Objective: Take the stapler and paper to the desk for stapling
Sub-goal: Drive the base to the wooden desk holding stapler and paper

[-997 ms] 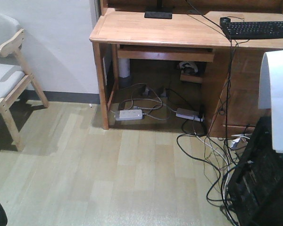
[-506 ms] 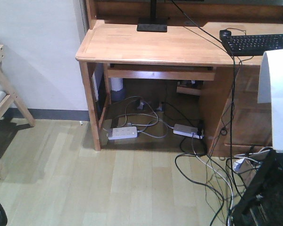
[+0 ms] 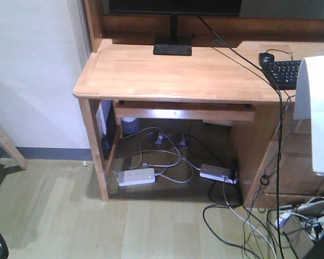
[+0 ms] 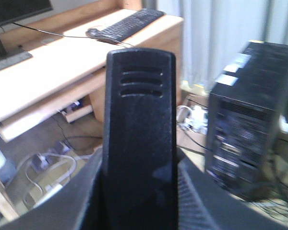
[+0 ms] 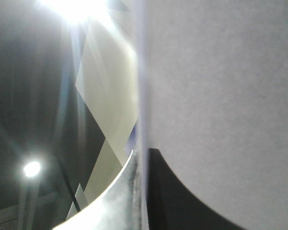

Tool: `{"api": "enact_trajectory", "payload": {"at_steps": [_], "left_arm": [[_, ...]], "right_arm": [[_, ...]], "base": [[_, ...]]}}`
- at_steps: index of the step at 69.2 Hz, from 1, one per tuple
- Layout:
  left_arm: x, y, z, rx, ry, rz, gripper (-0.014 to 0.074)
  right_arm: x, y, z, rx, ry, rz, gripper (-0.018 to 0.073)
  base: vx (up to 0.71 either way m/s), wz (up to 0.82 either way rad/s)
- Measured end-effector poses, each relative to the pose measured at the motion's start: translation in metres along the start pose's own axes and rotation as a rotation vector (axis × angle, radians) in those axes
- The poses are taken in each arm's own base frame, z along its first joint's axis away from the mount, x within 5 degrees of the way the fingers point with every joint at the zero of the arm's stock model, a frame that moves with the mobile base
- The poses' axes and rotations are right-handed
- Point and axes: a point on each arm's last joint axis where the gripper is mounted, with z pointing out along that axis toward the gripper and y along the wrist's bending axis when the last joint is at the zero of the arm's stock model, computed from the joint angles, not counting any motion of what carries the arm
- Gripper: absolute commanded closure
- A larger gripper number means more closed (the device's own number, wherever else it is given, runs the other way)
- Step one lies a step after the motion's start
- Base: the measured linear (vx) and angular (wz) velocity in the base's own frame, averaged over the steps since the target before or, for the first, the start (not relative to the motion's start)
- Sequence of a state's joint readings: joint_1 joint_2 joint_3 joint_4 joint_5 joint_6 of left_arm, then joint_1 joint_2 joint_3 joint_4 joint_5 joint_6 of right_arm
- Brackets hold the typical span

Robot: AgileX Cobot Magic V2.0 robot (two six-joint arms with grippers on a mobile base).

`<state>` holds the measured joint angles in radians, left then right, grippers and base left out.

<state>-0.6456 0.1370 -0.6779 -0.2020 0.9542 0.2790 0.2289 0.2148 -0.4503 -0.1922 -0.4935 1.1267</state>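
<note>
At the right edge of the front view, the white paper (image 3: pixel 319 116) stands curled in the air before the desk (image 3: pixel 173 75), pinched in the right gripper (image 5: pixel 143 196), while the left gripper (image 4: pixel 140 201) is clamped on the black stapler (image 4: pixel 139 120), held upright and clear of the desk.

I saw the black stapler (image 4: pixel 139 143) standing upright, three slots at its top end. The white paper (image 3: pixel 319 113) hung vertical, top curled over, before the light-wood desk's (image 3: pixel 173 75) right end.
</note>
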Motion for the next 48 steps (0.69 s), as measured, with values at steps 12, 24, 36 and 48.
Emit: {"api": "enact_trajectory", "payload": {"at_steps": [12, 24, 36, 48], "left_arm": [[0.0000, 0.0000, 0.0000, 0.000, 0.000, 0.000, 0.0603], [0.0000, 0.0000, 0.0000, 0.000, 0.000, 0.000, 0.0603], [0.0000, 0.0000, 0.0000, 0.000, 0.000, 0.000, 0.0603], [0.0000, 0.0000, 0.0000, 0.000, 0.000, 0.000, 0.0603]], "right_arm": [[0.0000, -0.0001, 0.0000, 0.001, 0.000, 0.000, 0.0560], [0.0000, -0.0001, 0.0000, 0.001, 0.000, 0.000, 0.0560], [0.0000, -0.0001, 0.0000, 0.001, 0.000, 0.000, 0.0560], [0.0000, -0.0001, 0.0000, 0.001, 0.000, 0.000, 0.0560]], "base": [[0.40, -0.03], [0.39, -0.06], [0.38, -0.09], [0.37, -0.10]]}}
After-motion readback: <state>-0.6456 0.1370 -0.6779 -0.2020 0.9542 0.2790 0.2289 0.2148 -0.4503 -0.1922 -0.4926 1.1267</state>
